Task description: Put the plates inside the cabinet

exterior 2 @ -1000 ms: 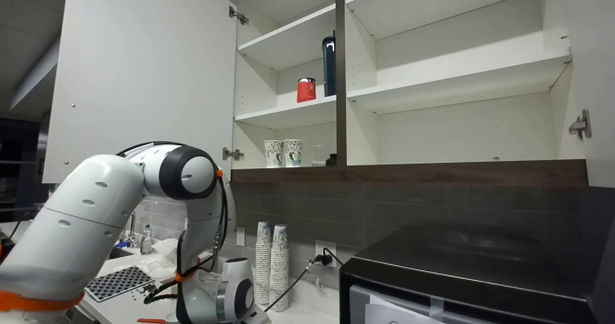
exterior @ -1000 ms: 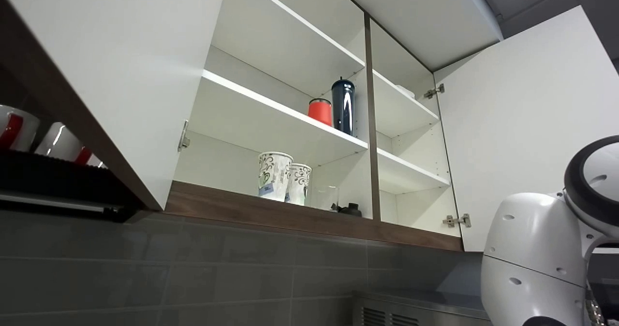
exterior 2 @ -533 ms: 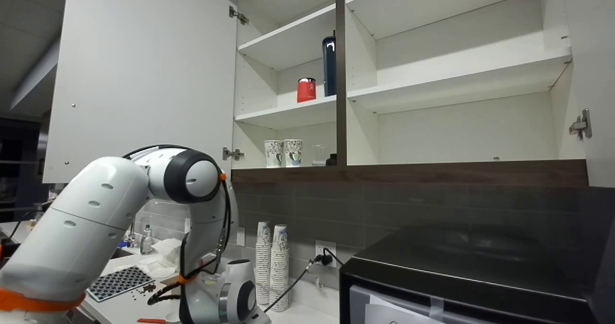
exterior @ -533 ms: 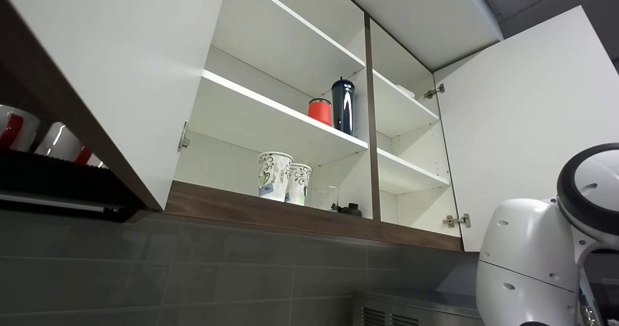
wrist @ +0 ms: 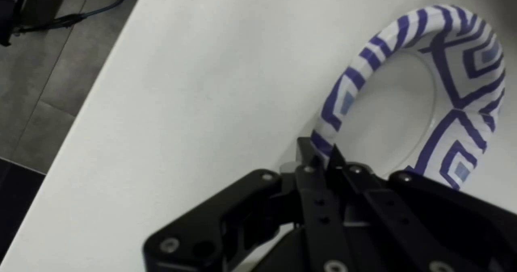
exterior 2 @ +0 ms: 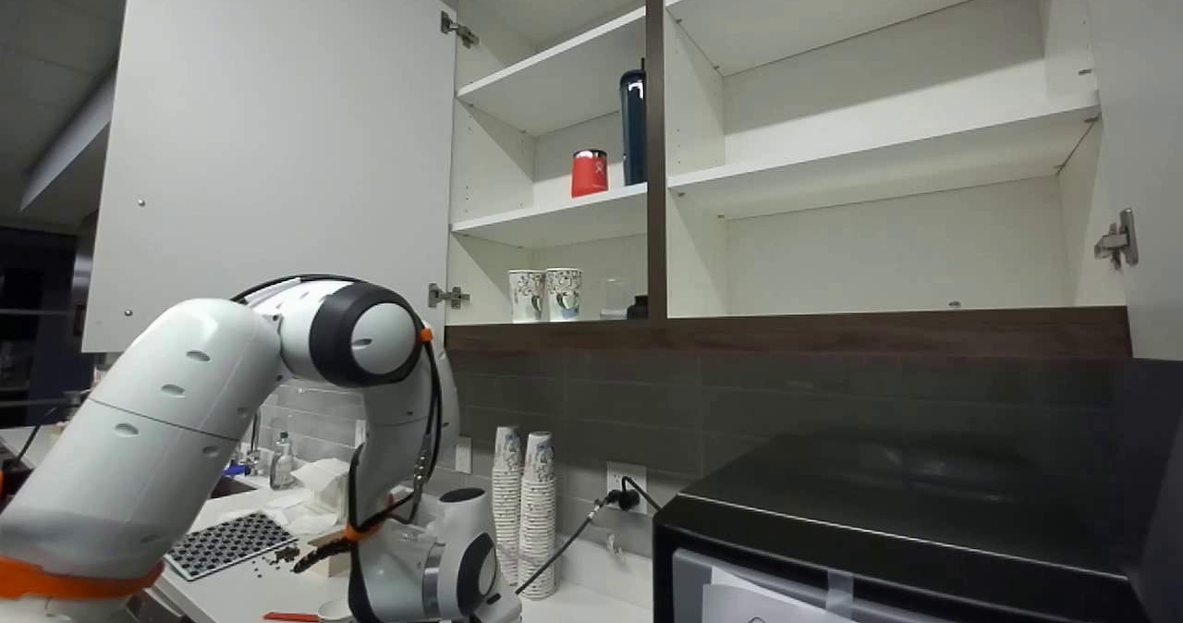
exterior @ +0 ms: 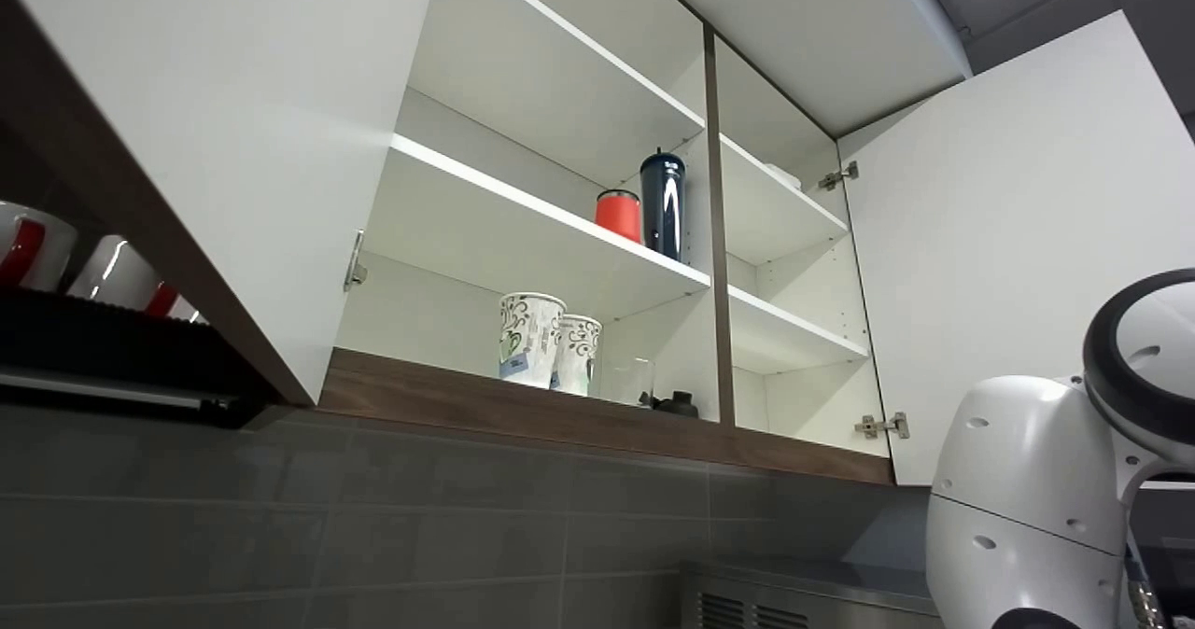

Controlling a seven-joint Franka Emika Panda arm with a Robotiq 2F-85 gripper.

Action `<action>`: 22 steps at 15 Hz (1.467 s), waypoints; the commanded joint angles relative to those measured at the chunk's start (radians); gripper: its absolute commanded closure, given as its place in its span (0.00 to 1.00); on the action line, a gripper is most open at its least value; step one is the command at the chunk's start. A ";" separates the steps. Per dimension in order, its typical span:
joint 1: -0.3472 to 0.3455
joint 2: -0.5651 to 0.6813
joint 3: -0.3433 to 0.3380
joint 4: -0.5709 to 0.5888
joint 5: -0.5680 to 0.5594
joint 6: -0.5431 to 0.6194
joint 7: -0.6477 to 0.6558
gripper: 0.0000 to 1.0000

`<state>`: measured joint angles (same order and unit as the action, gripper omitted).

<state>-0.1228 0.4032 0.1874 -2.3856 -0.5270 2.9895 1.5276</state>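
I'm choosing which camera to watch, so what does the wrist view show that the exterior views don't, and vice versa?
Only the wrist view shows the patterned plate, with the gripper closed on its rim. Only the exterior views show the open cabinet, with a red tumbler, a dark tumbler and two patterned cups inside. All show part of the robot.

We can't read any txt, brand or no. here. Red tumbler has 1 sm. white mark, too tiny for us to ID. Nearer patterned cup has a bluish patch, illegible. Paper on black appliance: 1 dark curved mark, cut off at btm.
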 commanded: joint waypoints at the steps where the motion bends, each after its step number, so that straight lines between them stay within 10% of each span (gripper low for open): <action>1: -0.001 -0.029 -0.039 -0.051 0.042 0.106 0.113 0.99; 7: 0.095 -0.062 -0.214 -0.113 0.089 0.237 0.313 0.98; 14: 0.414 -0.068 -0.588 -0.177 0.257 0.448 0.351 0.98; 22: 0.534 0.014 -0.652 -0.167 0.405 0.445 0.378 0.98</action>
<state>0.3672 0.3783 -0.4389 -2.5562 -0.1751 3.4061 1.8792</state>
